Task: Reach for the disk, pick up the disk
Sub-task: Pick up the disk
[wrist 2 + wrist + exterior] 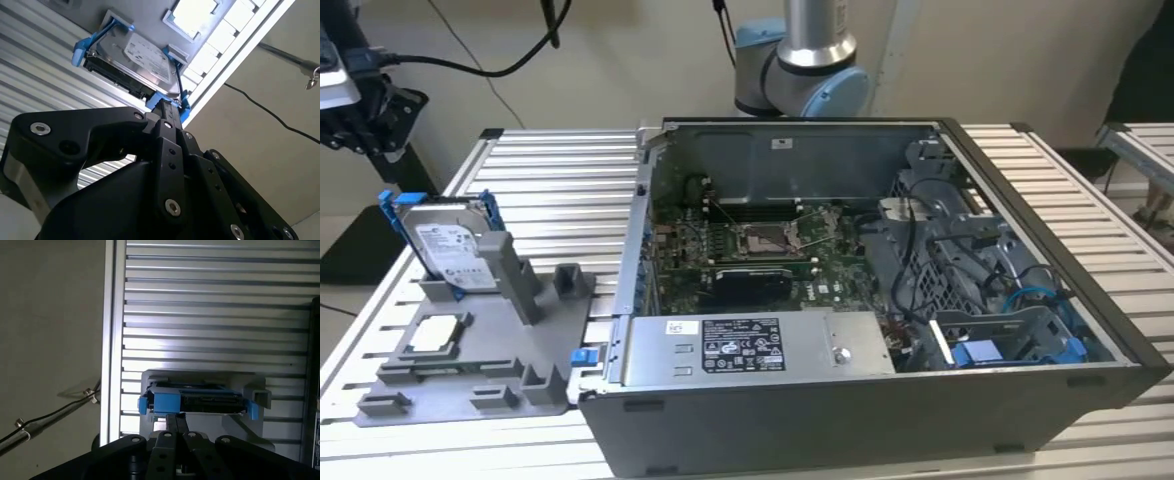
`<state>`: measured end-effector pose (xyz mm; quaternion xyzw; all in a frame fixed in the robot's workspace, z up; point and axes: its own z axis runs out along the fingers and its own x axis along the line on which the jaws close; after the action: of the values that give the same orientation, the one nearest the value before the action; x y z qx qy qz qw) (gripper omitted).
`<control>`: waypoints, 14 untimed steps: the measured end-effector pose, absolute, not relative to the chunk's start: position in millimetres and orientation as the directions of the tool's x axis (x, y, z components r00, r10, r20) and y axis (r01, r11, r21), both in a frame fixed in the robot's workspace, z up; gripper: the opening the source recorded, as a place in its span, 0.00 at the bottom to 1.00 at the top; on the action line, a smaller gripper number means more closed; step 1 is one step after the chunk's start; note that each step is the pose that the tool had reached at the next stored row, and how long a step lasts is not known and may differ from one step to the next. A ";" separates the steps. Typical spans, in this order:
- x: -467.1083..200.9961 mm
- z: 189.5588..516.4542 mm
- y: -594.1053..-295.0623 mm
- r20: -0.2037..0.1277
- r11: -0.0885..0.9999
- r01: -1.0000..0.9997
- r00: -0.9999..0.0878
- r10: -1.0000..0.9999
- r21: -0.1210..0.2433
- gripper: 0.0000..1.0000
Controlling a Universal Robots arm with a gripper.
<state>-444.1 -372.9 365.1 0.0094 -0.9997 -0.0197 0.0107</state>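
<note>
The disk (447,240) is standing on edge in a slot of the grey holder (480,352), which is sitting on the ribbed tabletop (560,190) at the exterior view's left of the open computer case (854,420). In the first wrist view the end effector (176,417) is pointing at the disk's blue-framed edge. Its two black fingers (169,426) are lying pressed together, gripping nothing, and the tips are hovering near the frame.
</note>
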 end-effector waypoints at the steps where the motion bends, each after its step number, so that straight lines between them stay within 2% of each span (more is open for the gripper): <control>1: -444.1 365.1 -372.9 0.021 0.999 -0.018 -1.000 -0.019 0.040 0.00; 8: -444.2 365.1 -373.1 0.021 0.999 -0.025 -0.999 -0.026 0.040 0.00; 14: -444.2 365.1 -373.1 0.020 0.993 -0.115 -0.993 -0.116 0.039 0.00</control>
<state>-444.2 -373.1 365.1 0.0580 -0.9981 -0.0191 0.0109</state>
